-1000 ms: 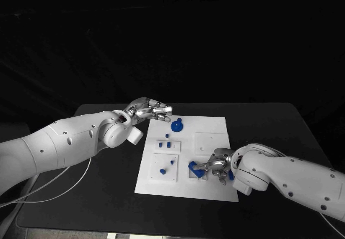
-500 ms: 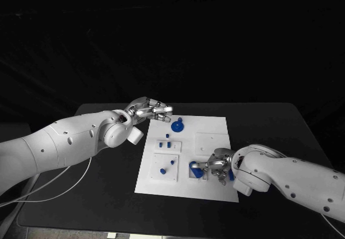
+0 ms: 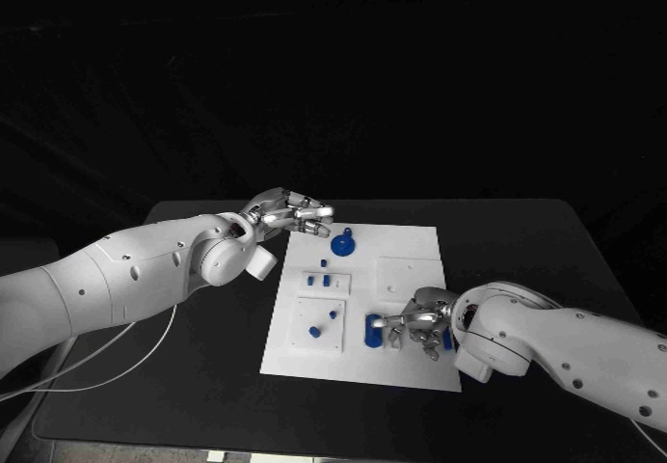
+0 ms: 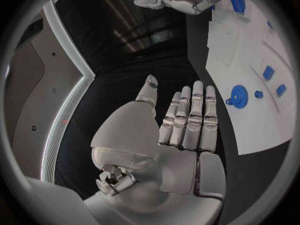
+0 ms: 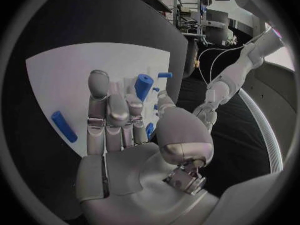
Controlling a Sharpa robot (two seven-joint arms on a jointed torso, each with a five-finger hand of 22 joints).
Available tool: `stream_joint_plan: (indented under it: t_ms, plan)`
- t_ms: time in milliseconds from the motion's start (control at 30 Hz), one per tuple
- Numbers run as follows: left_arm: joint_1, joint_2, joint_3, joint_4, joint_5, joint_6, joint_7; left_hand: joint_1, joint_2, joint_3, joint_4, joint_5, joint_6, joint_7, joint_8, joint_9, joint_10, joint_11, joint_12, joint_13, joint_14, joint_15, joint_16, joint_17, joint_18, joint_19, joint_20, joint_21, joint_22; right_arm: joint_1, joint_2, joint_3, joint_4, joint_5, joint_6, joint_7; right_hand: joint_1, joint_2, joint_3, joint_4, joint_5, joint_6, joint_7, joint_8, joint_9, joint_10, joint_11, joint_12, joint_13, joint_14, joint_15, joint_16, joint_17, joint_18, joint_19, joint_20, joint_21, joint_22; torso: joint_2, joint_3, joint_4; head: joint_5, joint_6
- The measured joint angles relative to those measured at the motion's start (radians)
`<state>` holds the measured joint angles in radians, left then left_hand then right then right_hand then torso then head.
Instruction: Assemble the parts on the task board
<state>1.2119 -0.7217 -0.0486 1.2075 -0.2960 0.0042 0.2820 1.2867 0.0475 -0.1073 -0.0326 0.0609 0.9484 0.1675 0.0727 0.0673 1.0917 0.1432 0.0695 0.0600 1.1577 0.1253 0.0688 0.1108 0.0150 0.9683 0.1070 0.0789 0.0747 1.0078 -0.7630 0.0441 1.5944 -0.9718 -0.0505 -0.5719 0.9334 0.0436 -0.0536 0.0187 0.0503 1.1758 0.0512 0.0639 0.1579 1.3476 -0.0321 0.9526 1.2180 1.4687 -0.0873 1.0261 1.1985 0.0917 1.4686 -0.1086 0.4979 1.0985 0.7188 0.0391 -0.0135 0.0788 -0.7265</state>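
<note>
The white task board [image 3: 412,253] lies mid-table. My right hand [image 3: 418,326] hovers over its near right part, fingers curled down and holding nothing. A blue cylinder [image 3: 373,331] [image 5: 143,86] lies on its side on the board just beyond those fingertips; I cannot tell if they touch it. A loose blue peg [image 5: 64,126] lies on the board beside the hand. My left hand [image 3: 292,212] [image 4: 181,120] hangs open off the board's far left corner. A blue round disc [image 3: 342,243] [image 4: 238,95] and small blue pieces [image 3: 318,281] sit on the left half.
More small blue pieces [image 3: 314,332] stand in the near left panel. Bare black table [image 3: 515,241] lies to the right of the board and along its front edge. My left arm's white cable [image 3: 153,338] trails over the table's left side.
The blue cylinder by my right hand has turned from slanted to lying straight front to back and sits slightly nearer the front edge. The right hand shifted a little with it. The left hand has not moved.
</note>
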Motion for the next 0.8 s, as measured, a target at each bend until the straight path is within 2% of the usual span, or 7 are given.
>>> stream_joint_plan:
  t_ms: [433,500,567,633,667,700,800]
  plan:
    - [0.000,0.001,0.000,-0.003,0.000,0.000,-0.001,0.000,0.000,0.000,0.000,0.000,0.000,0.000,0.000,0.000,0.000,0.000,0.000,0.000,0.000,0.000,0.000,0.000,0.000,0.000,0.000,0.000,0.000,0.000,-0.002,0.001,0.021,-0.003,-0.013,0.032,0.009,0.009,0.017,-0.022,0.004,0.000,0.000,0.000,0.006,0.000,0.000,0.008,0.002,0.000,0.000,0.012,0.000,0.000,0.000,0.000,0.010,0.006,0.000,0.0001,0.0006,-0.003,0.001]
    - [0.000,0.001,0.000,-0.004,0.000,0.000,-0.002,0.000,0.000,0.000,0.000,0.000,0.000,0.000,0.000,0.000,0.000,0.000,0.000,0.000,0.000,0.000,0.000,0.000,0.000,0.000,0.000,0.000,0.000,0.000,-0.002,0.001,0.021,-0.005,-0.013,0.036,0.033,0.015,0.025,-0.050,0.027,0.000,0.000,0.000,0.006,0.000,0.000,0.008,0.002,0.000,0.000,0.012,0.000,0.000,0.000,0.000,0.010,0.007,0.000,0.0000,0.0009,-0.004,0.001]
    - [0.000,0.000,0.000,-0.004,0.000,0.000,-0.002,0.000,0.000,0.000,0.000,0.000,0.000,0.000,0.000,0.000,0.000,0.000,0.000,0.000,0.000,0.000,0.000,0.000,0.000,0.000,0.000,0.000,0.000,-0.001,-0.002,0.001,0.021,-0.010,-0.013,0.039,0.070,0.006,0.037,-0.085,0.082,0.000,0.000,0.000,0.006,0.000,0.000,0.011,0.002,0.000,0.000,0.012,0.000,0.000,0.000,0.000,0.012,0.009,0.000,0.0000,0.0012,-0.004,0.001]
    - [0.000,0.000,0.000,-0.005,0.000,0.000,-0.003,0.000,0.000,0.000,0.000,0.000,0.000,0.000,0.000,0.000,0.000,0.000,0.000,0.000,0.000,0.000,0.000,0.000,0.000,0.000,0.000,0.000,0.000,-0.001,-0.002,0.001,0.022,-0.019,-0.012,0.043,0.155,-0.006,0.089,-0.148,0.068,0.022,-0.005,0.000,0.006,0.005,-0.005,0.011,0.002,0.000,0.000,0.012,0.000,0.000,0.000,0.000,0.019,0.013,0.000,0.0000,0.0012,-0.004,0.001]
    - [0.000,0.000,0.000,-0.005,0.000,0.000,-0.004,0.000,0.000,0.000,0.000,0.000,0.000,0.000,0.000,0.000,0.000,0.000,0.000,0.000,0.000,0.000,0.000,0.000,0.000,0.000,0.000,0.000,0.000,-0.002,-0.002,0.001,0.022,-0.024,-0.012,0.044,0.175,-0.016,0.115,-0.165,0.066,0.034,-0.009,0.000,0.006,0.005,-0.005,0.011,0.002,0.000,0.000,0.012,0.000,0.000,0.000,0.000,0.019,0.014,0.000,0.0000,0.0012,-0.004,0.002]
    - [0.000,0.000,0.000,-0.005,0.000,0.000,-0.004,0.000,0.000,0.000,0.000,0.000,0.000,0.000,0.000,0.000,0.000,0.000,0.000,0.000,0.000,0.000,0.000,0.000,0.000,0.000,0.000,0.000,0.000,-0.003,-0.001,0.001,0.023,-0.029,-0.012,0.046,0.188,-0.027,0.139,-0.178,0.066,0.048,-0.015,0.000,0.010,0.005,-0.005,0.014,0.003,-0.001,-0.001,0.012,0.000,0.000,-0.001,-0.001,0.023,0.016,0.000,0.0000,0.0012,-0.004,0.002]
    - [0.000,0.001,0.000,-0.006,0.000,0.001,-0.005,0.000,0.000,0.000,0.000,0.000,0.000,0.000,0.000,0.000,0.000,0.000,0.000,0.000,0.000,0.000,0.000,0.000,0.000,0.000,0.000,0.000,0.000,-0.005,0.000,0.001,0.024,-0.045,-0.012,0.050,0.198,-0.038,0.170,-0.197,0.065,0.073,-0.025,0.000,0.027,0.009,-0.009,0.014,0.003,-0.004,-0.004,0.014,0.000,0.000,-0.004,-0.004,0.023,0.019,0.000,0.0001,0.0012,-0.003,0.002]
